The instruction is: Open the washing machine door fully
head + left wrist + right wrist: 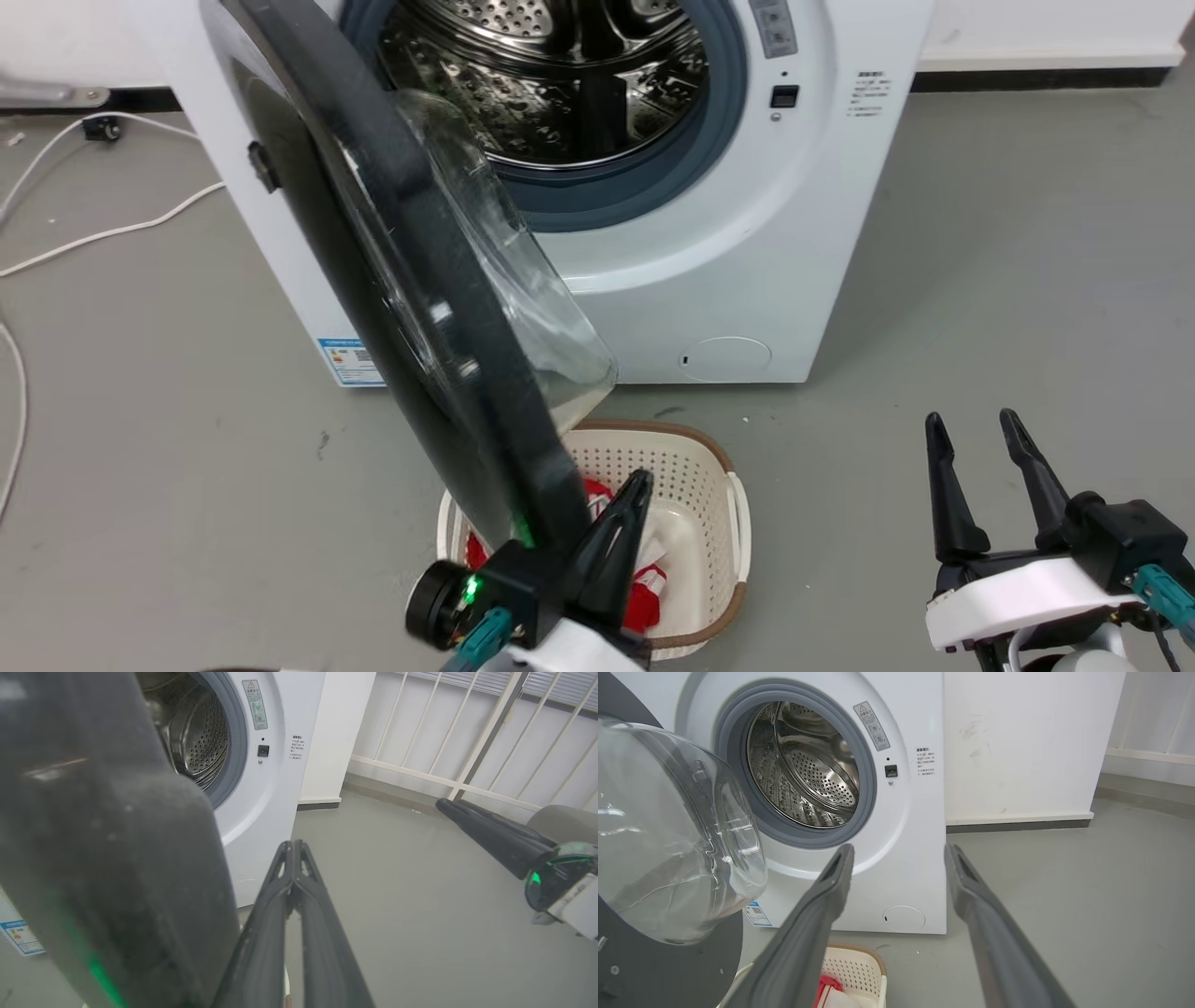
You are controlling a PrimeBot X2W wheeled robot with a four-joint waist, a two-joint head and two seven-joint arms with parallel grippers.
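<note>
The washing machine door (425,243) is found swung out from the washing machine (747,233), roughly half open, its free edge towards the robot and its clear bowl turned to the right. The left hand (638,485) is seen with its fingers pressed together and nothing held between them. It lies just beside the door's lower free edge, on the bowl side; whether contact is made cannot be told. The right hand (971,420) is held wide and empty, low on the right and well apart from the door.

From this, a sideways push to the left is judged to be called for, and several failures can be expected.
- **Slip off the rim:** with nothing clamped, the rounded glossy rim may be lost by the closed fingers. They could slide off or under the edge, and the door could be left where it stands or allowed to swing back.
- **Push on the glass:** if the push is placed on the glass bowl (677,830) rather than the dark rim, a slip is more likely.
- **Basket below:** the laundry basket (695,471) lies under the door's edge and the left wrist, and could be struck or dragged if the arm is lowered.
- **Hinge strain:** if force is applied past the hinge's stop, the hinge may be strained.

Room to the left is judged ample. Bare floor (140,420) is seen there, crossed by white cables (121,229) near the machine's side, which matter for the wheels rather than the door. To the right, open floor is seen up to the wall (1017,742).
</note>
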